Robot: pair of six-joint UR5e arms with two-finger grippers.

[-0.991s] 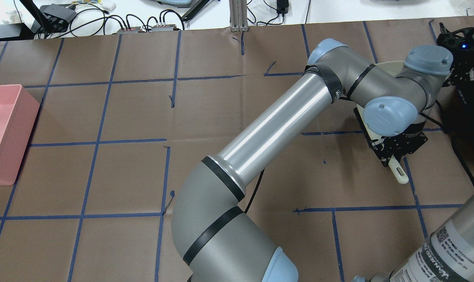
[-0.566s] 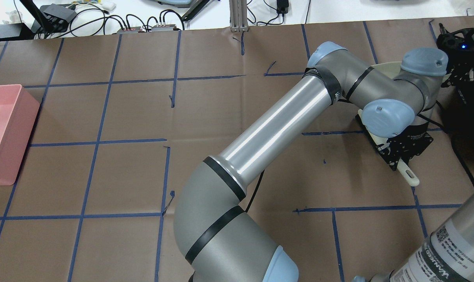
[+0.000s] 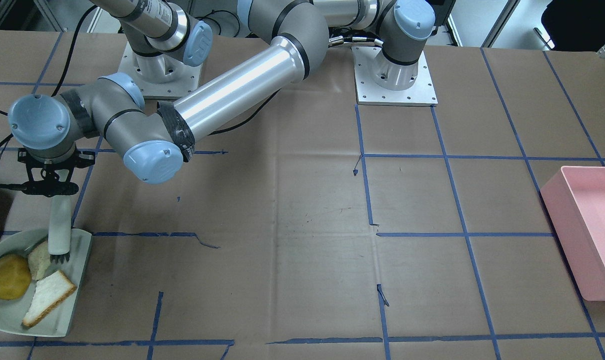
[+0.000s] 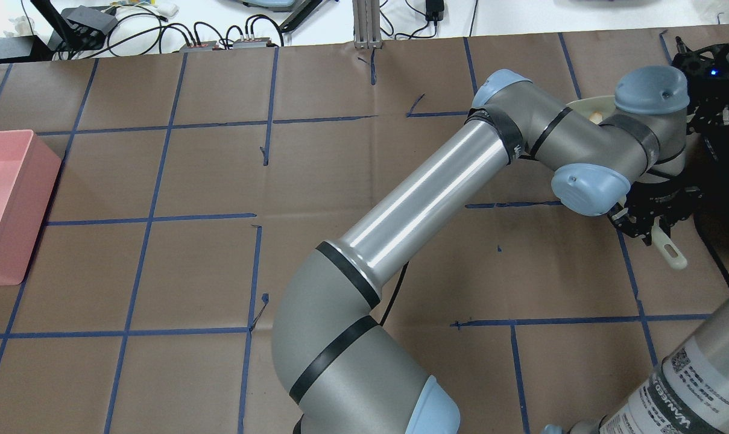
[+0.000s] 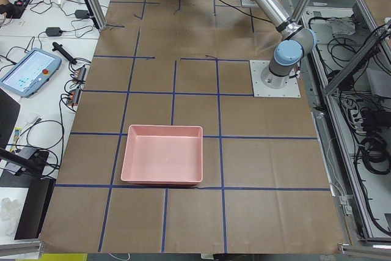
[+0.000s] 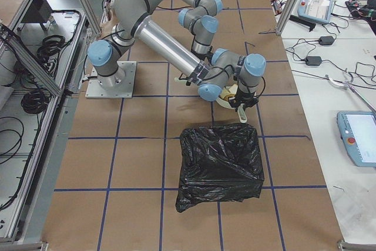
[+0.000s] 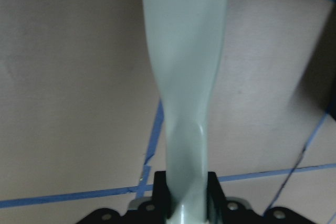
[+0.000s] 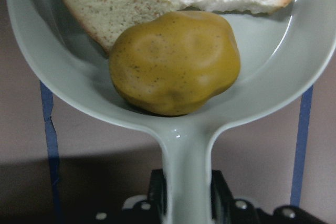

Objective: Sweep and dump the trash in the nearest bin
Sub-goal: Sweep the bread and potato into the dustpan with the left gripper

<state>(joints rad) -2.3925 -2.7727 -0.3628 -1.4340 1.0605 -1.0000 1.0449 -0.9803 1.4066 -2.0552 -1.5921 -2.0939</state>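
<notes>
A pale dustpan [image 3: 2, 315] lies at the table's end on my right side. It holds the yellow potato-like lump [image 3: 9, 276] and two pieces of white bread [image 3: 49, 297] [image 3: 38, 260]. My left gripper [image 3: 49, 187] reaches across and is shut on a white brush [image 3: 59, 225], whose bristles touch down in the pan beside the bread. The brush handle end [image 4: 665, 248] shows in the overhead view. In the right wrist view my right gripper [image 8: 186, 198] is shut on the dustpan's handle, with the lump [image 8: 176, 61] and the bread [image 8: 105, 3] in the pan [image 8: 262, 77].
A black trash bag [image 6: 220, 168] stands open just beyond the dustpan at my right end. A pink bin [image 3: 590, 225] sits far off at my left end. Blue tape lines cross the brown table cover.
My left wrist has swung to the right in the overhead view, carrying the brush handle further right. The pink bin has not moved.
</notes>
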